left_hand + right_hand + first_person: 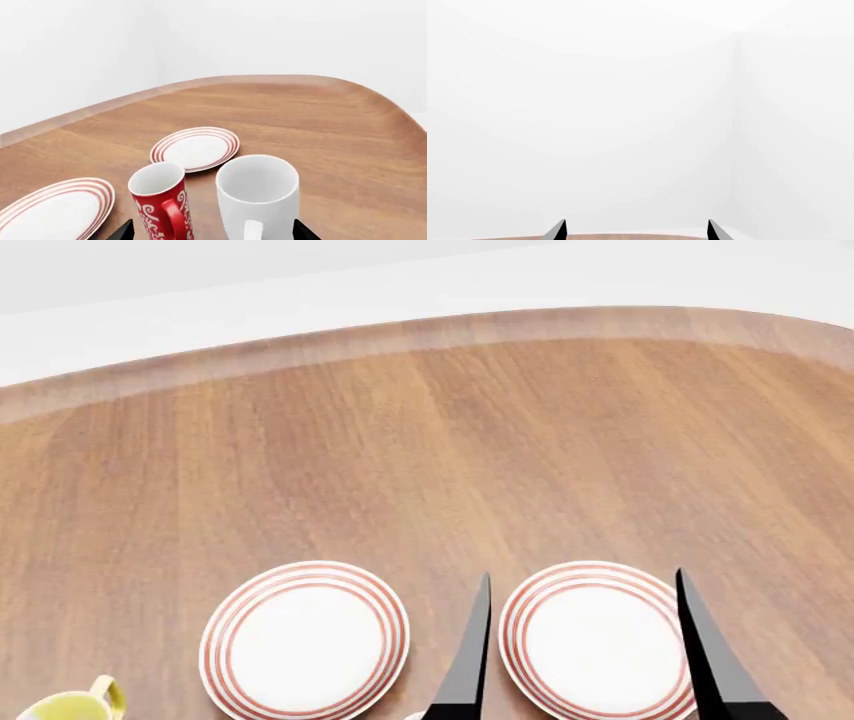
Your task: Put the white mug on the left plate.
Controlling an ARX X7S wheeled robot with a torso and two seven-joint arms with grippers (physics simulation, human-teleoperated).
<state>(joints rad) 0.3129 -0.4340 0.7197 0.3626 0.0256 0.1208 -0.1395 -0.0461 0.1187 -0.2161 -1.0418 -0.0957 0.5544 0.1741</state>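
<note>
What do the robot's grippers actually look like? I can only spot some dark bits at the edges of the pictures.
Very little shows. Each gripper appears only as plain black, flat, pointed fingers. In the head view two long black blades taper to sharp tips. Each wrist view shows a pair of short black wedge tips. No cables, markings or arm links are visible.

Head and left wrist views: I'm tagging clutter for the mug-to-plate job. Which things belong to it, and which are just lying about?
Belongs to the job: white mug; left plate.
Lying about: red patterned mug; right plate; yellow-handled mug, mostly cut off.
</note>
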